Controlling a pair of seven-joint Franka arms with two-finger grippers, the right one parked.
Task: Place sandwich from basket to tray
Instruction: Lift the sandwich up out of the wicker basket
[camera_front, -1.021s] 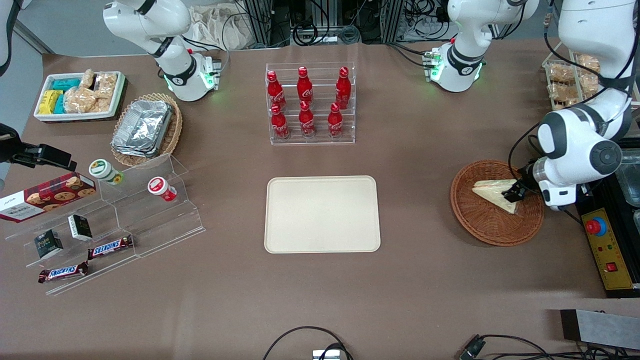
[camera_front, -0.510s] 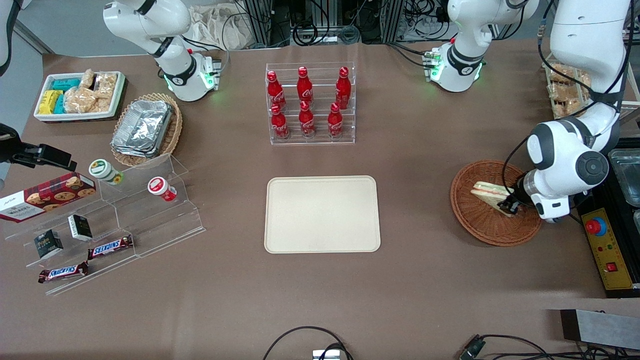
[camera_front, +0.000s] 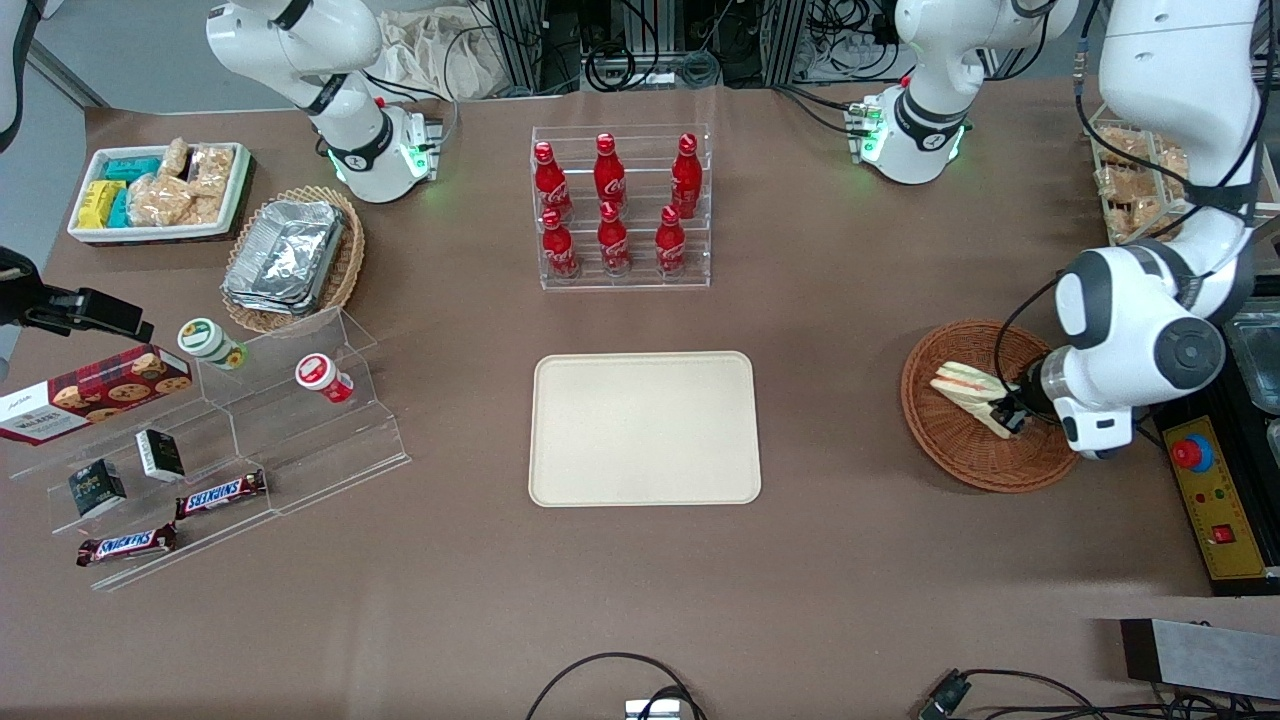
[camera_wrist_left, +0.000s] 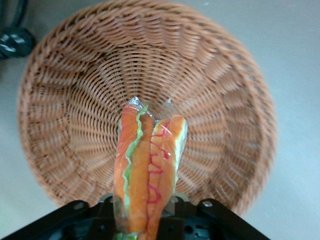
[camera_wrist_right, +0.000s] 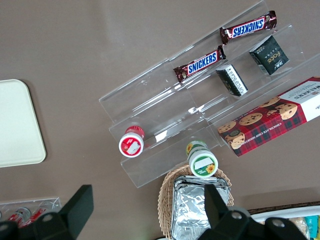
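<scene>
The sandwich (camera_front: 965, 390), a wrapped wedge with orange and green filling at its edge, is held tilted above the round reddish-brown wicker basket (camera_front: 950, 450) at the working arm's end of the table. My left gripper (camera_front: 1012, 415) is shut on the sandwich. In the left wrist view the sandwich (camera_wrist_left: 150, 165) stands edge-on between the fingers of the gripper (camera_wrist_left: 147, 222), with the basket (camera_wrist_left: 75, 100) beneath it. The cream-beige tray (camera_front: 645, 428) lies flat and bare at the table's middle; its corner shows in the right wrist view (camera_wrist_right: 17, 125).
A clear rack of red bottles (camera_front: 620, 210) stands farther from the front camera than the tray. A yellow control box with a red button (camera_front: 1215, 495) lies beside the basket. Clear tiered shelves with snacks (camera_front: 215, 450) and a tan foil-container basket (camera_front: 292, 258) lie toward the parked arm's end.
My left gripper has lifted the sandwich off the basket's floor and turned it from lying flat to edge-up, shifting a little toward the tray.
</scene>
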